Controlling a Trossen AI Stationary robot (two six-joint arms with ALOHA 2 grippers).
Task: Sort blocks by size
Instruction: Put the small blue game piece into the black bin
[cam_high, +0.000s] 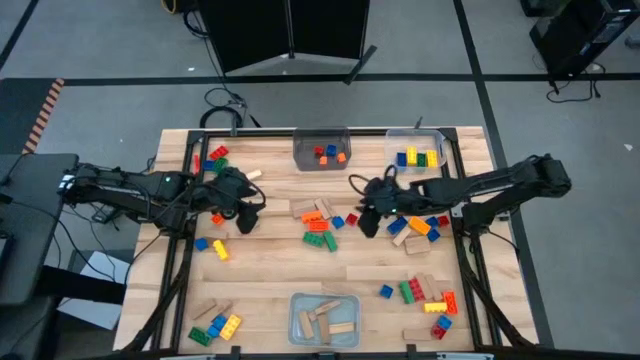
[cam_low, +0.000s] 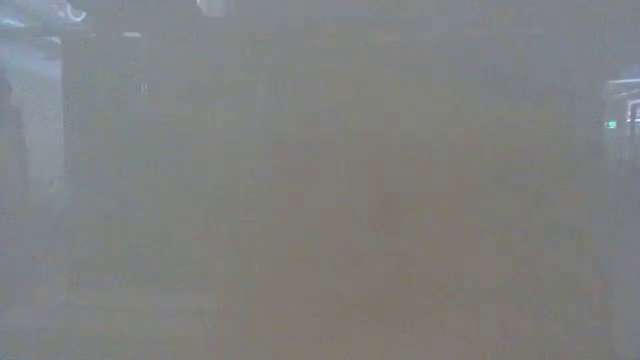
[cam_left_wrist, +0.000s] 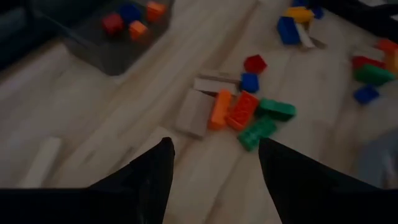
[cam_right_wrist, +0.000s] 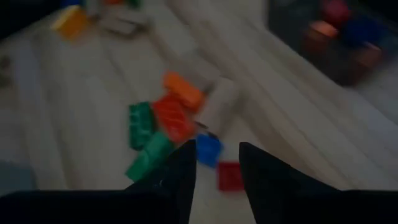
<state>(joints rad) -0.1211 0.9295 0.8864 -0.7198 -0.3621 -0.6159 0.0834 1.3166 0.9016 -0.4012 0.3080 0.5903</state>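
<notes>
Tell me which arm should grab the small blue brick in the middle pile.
Right, probably. The right hand hangs open well above the table beside the small blue studded brick, fingers pointing at it. The left hand, also open, sits farther back from that pile.

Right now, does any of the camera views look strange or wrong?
Yes. The low view shows only a grey-brown haze, with no table or blocks visible. From above, the loose blocks lie scattered on the table, as expected mid-sorting.
</notes>
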